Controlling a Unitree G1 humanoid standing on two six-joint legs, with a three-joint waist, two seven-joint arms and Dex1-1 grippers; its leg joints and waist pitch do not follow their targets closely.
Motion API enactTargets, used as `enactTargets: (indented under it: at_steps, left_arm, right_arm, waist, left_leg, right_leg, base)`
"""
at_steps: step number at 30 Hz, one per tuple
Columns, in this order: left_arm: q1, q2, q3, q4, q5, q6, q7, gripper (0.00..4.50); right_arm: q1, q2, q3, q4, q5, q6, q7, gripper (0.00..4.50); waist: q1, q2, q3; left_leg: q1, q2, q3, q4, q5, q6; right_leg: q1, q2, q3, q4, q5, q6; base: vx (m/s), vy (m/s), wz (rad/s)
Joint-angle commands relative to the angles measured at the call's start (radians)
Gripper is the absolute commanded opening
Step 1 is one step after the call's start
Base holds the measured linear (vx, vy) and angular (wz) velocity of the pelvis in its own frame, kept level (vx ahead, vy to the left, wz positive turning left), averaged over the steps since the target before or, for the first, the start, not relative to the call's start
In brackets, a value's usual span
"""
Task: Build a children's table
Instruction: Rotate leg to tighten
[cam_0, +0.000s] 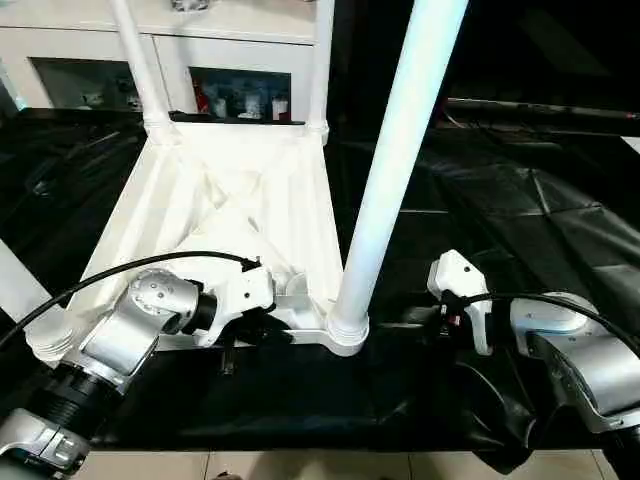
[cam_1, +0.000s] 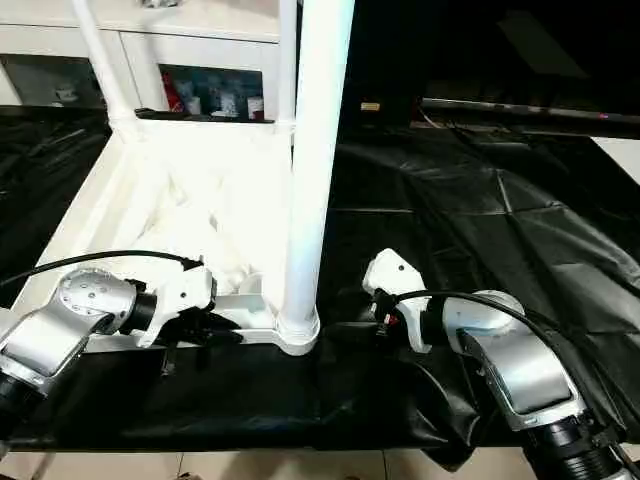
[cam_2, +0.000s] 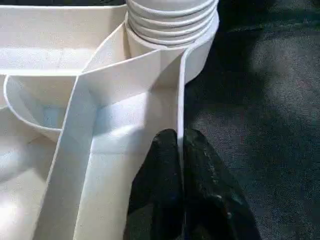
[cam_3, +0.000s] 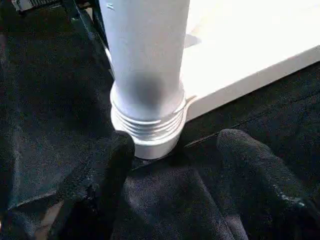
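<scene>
2 grippers flank the near leg (cam_0: 395, 160) at frame centre.
Your left gripper (cam_2: 181, 150) pinches the upturned tabletop's (cam_0: 230, 210) rim; your right gripper (cam_3: 175, 150) sits spread wide beside the leg's socket (cam_3: 150, 135), gripping nothing.

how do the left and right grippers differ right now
The left gripper is pinched shut on the tabletop rim, one finger on each side of the thin wall; the right gripper is open and holds nothing. The left one sits over the tabletop's near edge; the right one hovers over the black sheet, facing the near leg. Both have black fingers.
</scene>
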Motion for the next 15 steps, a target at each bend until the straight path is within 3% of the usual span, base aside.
enactTargets:
  at_steps: [1, 6, 10, 11, 13, 15]
  left_arm:
    - [0.0, -0.01, 0.008, 0.001, 0.002, -0.002, 0.011, 0.05]
    - [0.004, -0.026, 0.034, 0.0, -0.033, 0.001, 0.011, 0.05]
    - [-0.006, -0.047, 0.049, 0.042, -0.001, -0.001, 0.084, 0.05]
    - [-0.011, -0.059, 0.049, 0.065, 0.021, -0.012, 0.122, 0.05]
    - [-0.011, -0.07, 0.054, 0.072, 0.02, -0.008, 0.137, 0.05]
    - [-0.003, -0.089, 0.062, 0.057, 0.004, 0.033, 0.145, 0.05]
  right_arm:
    - [-0.011, -0.005, -0.001, -0.006, 0.002, -0.003, -0.005, 3.09]
    - [0.005, -0.003, 0.001, -0.002, 0.002, -0.009, -0.01, 3.09]
    - [-0.003, 0.046, -0.021, 0.057, -0.02, -0.041, -0.093, 3.09]
    - [-0.014, 0.08, -0.035, 0.097, -0.033, -0.055, -0.149, 3.09]
    - [-0.019, 0.098, -0.044, 0.115, -0.031, -0.054, -0.17, 3.09]
    - [-0.018, 0.121, -0.042, 0.123, -0.013, -0.052, -0.166, 3.09]
  waist:
    - [0.001, 0.016, -0.065]
    - [0.002, 0.015, -0.065]
    - [0.001, 0.017, -0.065]
    - [-0.002, 0.017, -0.063]
    - [-0.002, 0.01, -0.064]
    - [-0.006, 0.015, -0.064]
  left_leg:
    - [0.001, -0.021, 0.019, -0.066, -0.239, -0.007]
    - [0.0, -0.022, 0.019, -0.065, -0.238, -0.006]
    - [-0.001, -0.022, 0.019, -0.065, -0.238, -0.006]
    - [-0.001, -0.024, 0.021, -0.064, -0.24, -0.011]
    - [-0.001, -0.027, 0.021, -0.064, -0.251, -0.017]
    - [-0.003, -0.026, 0.018, -0.066, -0.255, -0.015]
  right_leg:
    - [0.056, -0.041, 0.031, -0.08, -0.237, -0.173]
    - [0.057, -0.041, 0.031, -0.08, -0.23, -0.177]
    - [0.056, -0.04, 0.03, -0.08, -0.225, -0.179]
    - [0.051, -0.041, 0.03, -0.084, -0.243, -0.177]
    - [0.055, -0.041, 0.028, -0.087, -0.29, -0.162]
    - [0.056, -0.042, 0.028, -0.088, -0.313, -0.148]
  base:
    - [0.0, 0.0, 0.0]
    - [0.0, 0.0, 0.0]
    - [0.0, 0.0, 0.0]
    - [0.0, 0.0, 0.0]
    - [0.0, 0.0, 0.0]
    - [0.0, 0.0, 0.0]
